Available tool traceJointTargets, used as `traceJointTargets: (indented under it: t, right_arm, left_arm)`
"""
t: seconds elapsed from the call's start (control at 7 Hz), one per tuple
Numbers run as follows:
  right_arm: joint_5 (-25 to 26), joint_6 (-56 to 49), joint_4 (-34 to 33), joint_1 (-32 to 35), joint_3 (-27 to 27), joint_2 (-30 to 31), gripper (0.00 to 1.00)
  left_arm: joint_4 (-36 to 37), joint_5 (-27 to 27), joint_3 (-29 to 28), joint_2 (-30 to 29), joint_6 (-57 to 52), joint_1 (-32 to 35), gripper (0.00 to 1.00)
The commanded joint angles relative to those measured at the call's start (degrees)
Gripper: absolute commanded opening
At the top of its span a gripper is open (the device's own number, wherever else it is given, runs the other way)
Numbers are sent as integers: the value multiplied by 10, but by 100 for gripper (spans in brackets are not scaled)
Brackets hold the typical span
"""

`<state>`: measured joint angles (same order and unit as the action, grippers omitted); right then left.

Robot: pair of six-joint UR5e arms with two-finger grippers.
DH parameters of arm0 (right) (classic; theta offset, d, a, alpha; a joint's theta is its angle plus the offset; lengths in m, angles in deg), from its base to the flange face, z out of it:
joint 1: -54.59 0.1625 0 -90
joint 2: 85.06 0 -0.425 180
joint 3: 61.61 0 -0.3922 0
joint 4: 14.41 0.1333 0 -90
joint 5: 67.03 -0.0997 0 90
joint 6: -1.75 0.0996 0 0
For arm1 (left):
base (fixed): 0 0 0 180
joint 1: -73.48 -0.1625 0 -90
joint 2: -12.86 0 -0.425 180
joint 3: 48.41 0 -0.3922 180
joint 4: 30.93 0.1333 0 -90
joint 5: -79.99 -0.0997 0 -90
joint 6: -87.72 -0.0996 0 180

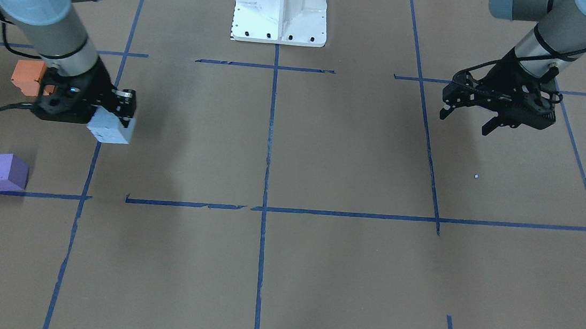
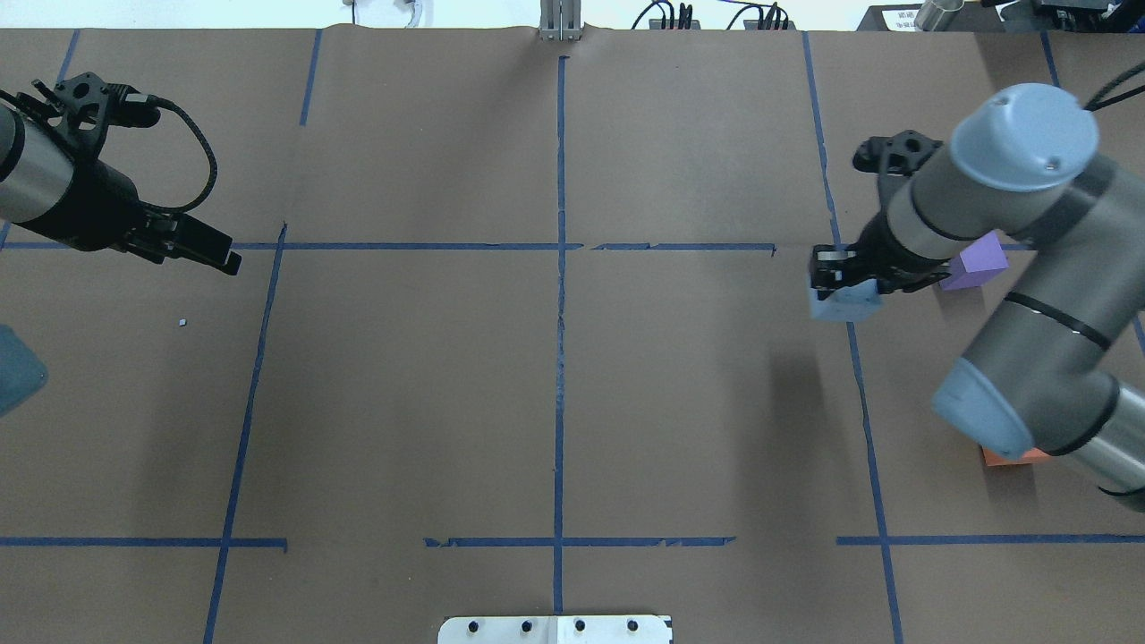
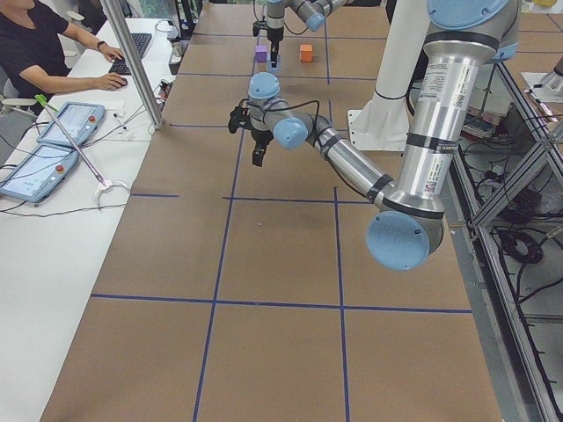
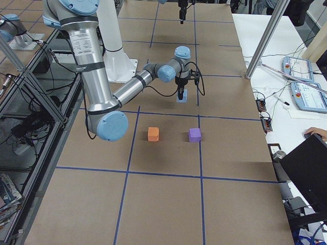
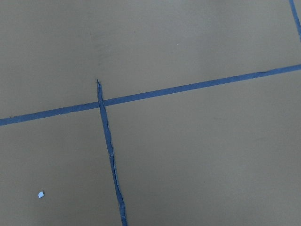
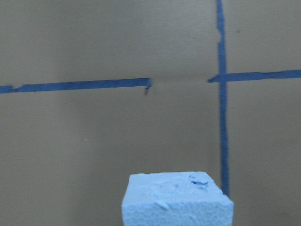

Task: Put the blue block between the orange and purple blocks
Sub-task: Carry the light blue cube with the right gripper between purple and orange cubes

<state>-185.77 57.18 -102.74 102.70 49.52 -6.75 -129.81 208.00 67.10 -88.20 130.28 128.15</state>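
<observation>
Blue block (image 1: pixel 110 129) clamped in right gripper (image 1: pixel 116 114), by a tape line, near orange block (image 4: pixel 153 133) and purple block (image 4: pixel 194 135), not between them. Left gripper (image 1: pixel 468 118) spread wide, empty. Brown paper table (image 1: pixel 340 287), blue tape grid (image 1: pixel 270 130); operator (image 3: pixel 40 44) at side desk (image 3: pixel 53 229).

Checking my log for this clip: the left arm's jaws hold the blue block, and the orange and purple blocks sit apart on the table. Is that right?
Wrong arm: the right arm's jaws hold the blue block, as the overhead view shows; the left arm's jaws are open and empty. The orange block and purple block do sit apart on the table.
</observation>
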Motion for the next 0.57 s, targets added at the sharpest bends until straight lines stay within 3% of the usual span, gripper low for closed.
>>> traceJointTargets:
  t: [0.0,0.43]
  right_arm:
    - [-29,-61,31,44,3,92,3]
    - [-34,-68,78,43,-72,98,3]
  left_arm:
    - [0,0,3,0,2,0,100]
    - [1,0,10,1,4,0,100]
